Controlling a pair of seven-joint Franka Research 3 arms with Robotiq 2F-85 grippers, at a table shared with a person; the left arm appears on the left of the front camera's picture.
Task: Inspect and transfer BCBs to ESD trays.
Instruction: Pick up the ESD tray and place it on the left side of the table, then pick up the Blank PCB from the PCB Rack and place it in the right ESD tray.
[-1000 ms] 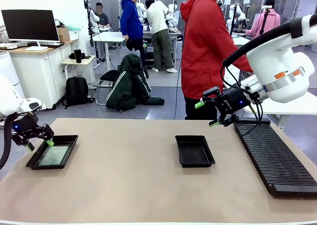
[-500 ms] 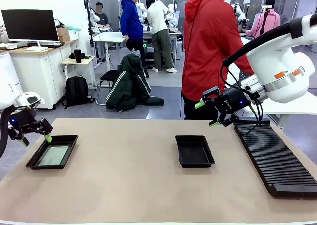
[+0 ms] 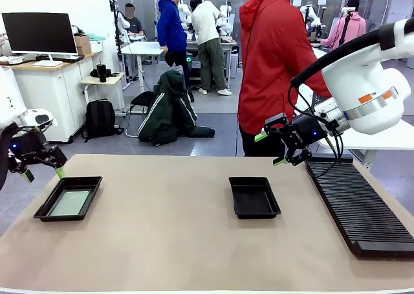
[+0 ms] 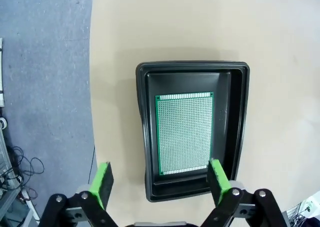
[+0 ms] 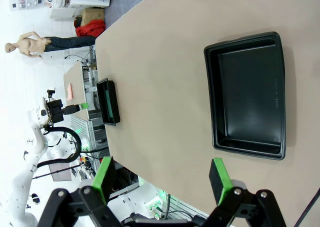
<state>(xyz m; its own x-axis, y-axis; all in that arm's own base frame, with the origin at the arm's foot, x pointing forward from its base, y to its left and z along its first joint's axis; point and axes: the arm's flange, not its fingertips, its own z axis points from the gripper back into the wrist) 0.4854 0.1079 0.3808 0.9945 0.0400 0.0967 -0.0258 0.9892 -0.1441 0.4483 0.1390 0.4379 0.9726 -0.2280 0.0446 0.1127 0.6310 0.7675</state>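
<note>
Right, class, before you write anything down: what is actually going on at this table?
The left gripper hovers open over the left tray, where one BCB lies flat. The right gripper hangs open in the air beyond the middle tray, which is empty, near the far end of the long ribbed rack. A person in a red jacket stands at the far side.
</note>
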